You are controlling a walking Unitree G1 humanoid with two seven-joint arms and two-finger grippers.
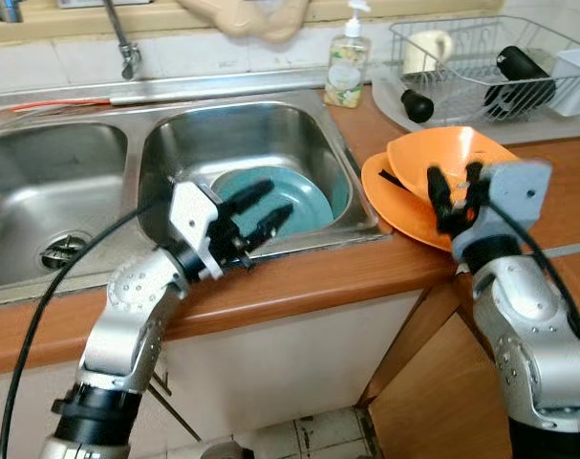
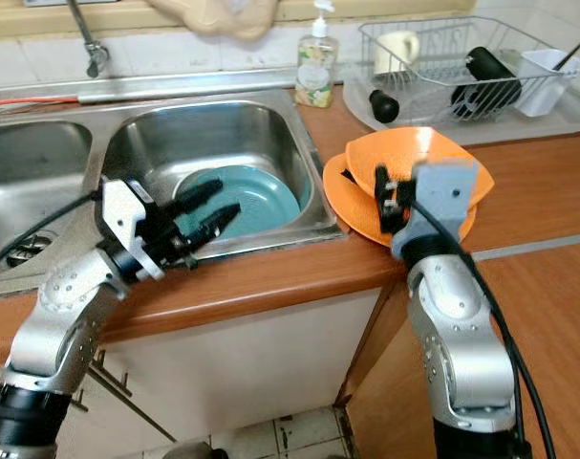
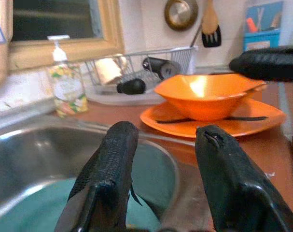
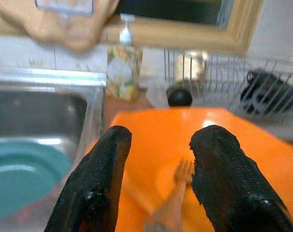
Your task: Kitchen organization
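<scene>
A teal plate lies in the right basin of the steel sink. My left gripper hovers open over that basin's front rim, fingers pointing across the plate. An orange bowl sits on an orange plate on the wooden counter right of the sink. A dark utensil lies on that plate under the bowl. My right gripper stands open at the bowl's near side, nothing between its fingers. The right wrist view shows a blurred fork inside the bowl.
A wire dish rack at the back right holds a cream mug, a black cylinder and a white container. A soap bottle stands behind the sink's corner. The faucet rises at the back. Left basin has a drain.
</scene>
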